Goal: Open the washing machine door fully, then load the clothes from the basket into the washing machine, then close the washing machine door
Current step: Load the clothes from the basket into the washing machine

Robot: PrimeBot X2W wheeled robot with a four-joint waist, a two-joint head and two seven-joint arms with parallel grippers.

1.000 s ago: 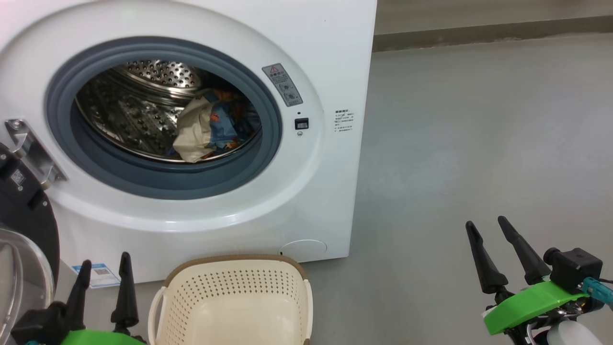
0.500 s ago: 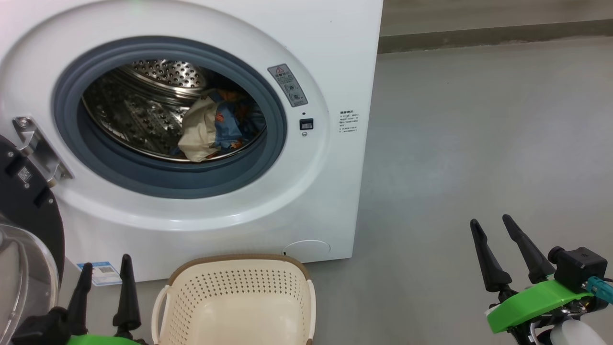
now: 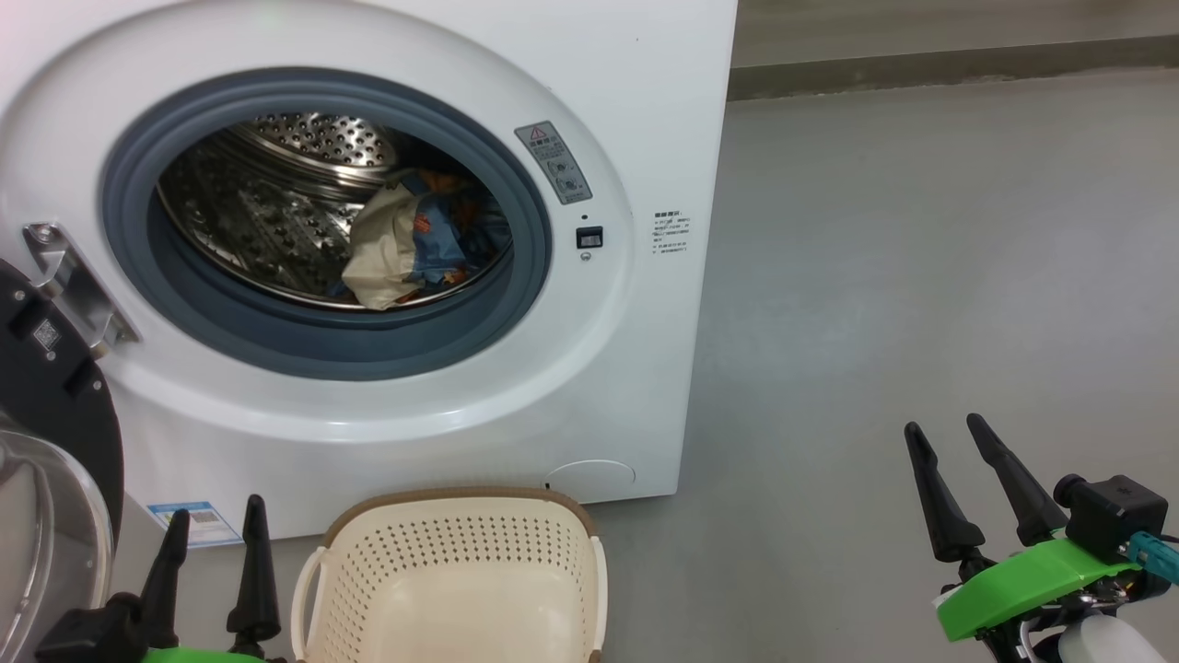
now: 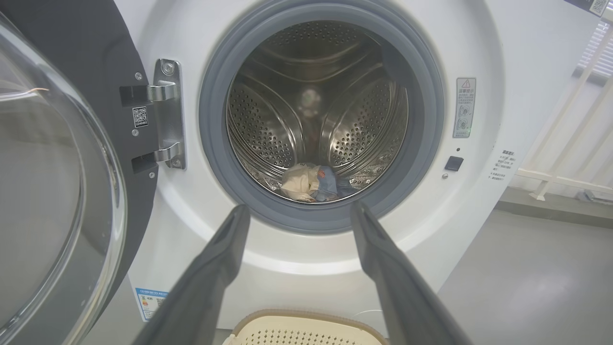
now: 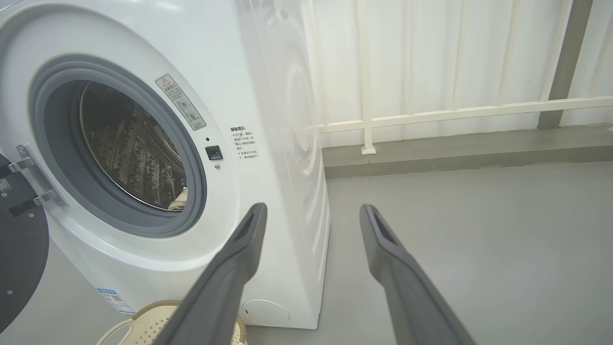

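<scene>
The white washing machine (image 3: 636, 101) stands with its door (image 3: 57, 410) swung open at the left, its glass bowl facing me. The clothes (image 3: 413, 247), blue printed fabric with cream cloth, lie inside the steel drum, also visible low in the drum as the clothes (image 4: 312, 182). The cream basket (image 3: 343, 589) sits on the floor before the machine with nothing showing in it. My left gripper (image 3: 217, 513) is open just left of the basket, and my left gripper (image 4: 300, 208) points at the drum opening. Off to the right, over bare floor, my right gripper (image 3: 943, 426) is open.
Grey floor (image 3: 921, 258) stretches right of the machine. A white railing (image 5: 431, 115) and a low kerb run behind it. The open door (image 4: 57, 182) takes up the space at the left, on its metal hinge (image 4: 167, 115). The basket's rim (image 5: 158, 306) shows beside the machine's front corner.
The head camera shifted slightly early on. My left gripper has edged a little to the right, toward the basket. The right gripper, clothes and door stay where they were.
</scene>
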